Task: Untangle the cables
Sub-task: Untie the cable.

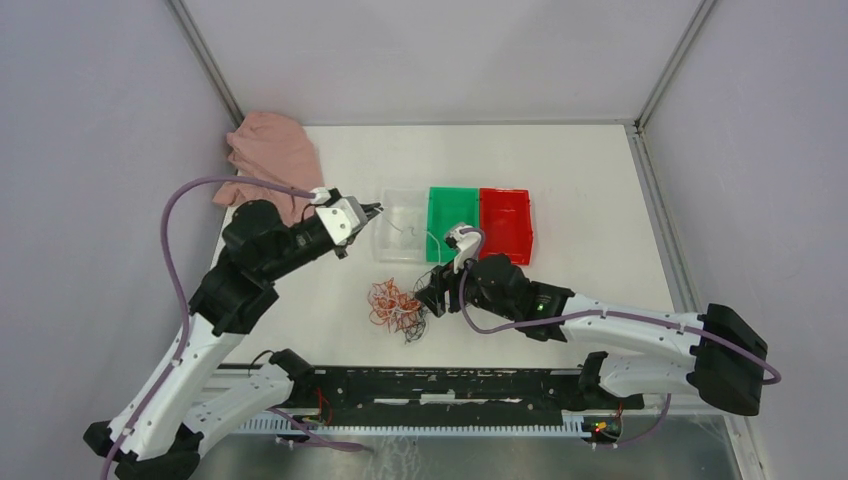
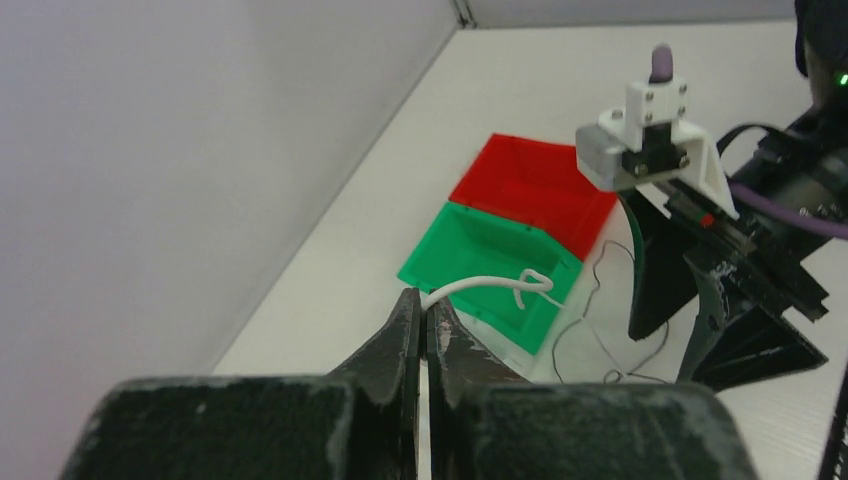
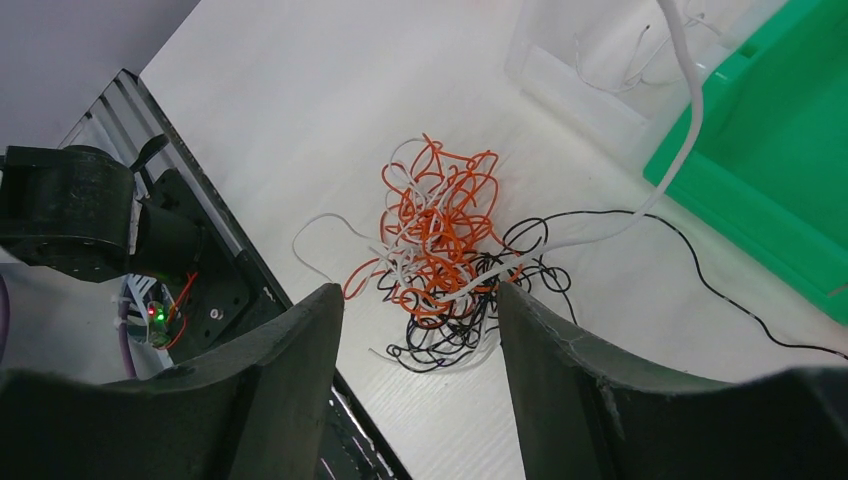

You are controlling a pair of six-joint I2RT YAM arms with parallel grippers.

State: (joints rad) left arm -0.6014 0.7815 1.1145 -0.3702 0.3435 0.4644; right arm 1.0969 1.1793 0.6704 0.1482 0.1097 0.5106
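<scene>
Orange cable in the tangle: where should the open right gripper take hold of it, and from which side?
Likely from straight above, on the orange cable's loops farthest from the black cable, bunched at the heap's left edge. The right gripper hangs open over the heap. White cable crosses the orange, one strand pinched by the left gripper.

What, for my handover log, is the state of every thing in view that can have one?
left gripper: shut on the white cable.
right gripper: open, holding nothing, aimed at the cables.
cables: tangled in one wad.
white cable: one end pinched, the rest trailing into the wad.
clear bin: a few thin strands inside.
green bin: nothing seen inside.
red bin: nothing seen inside.
pink cloth: crumpled.
</scene>
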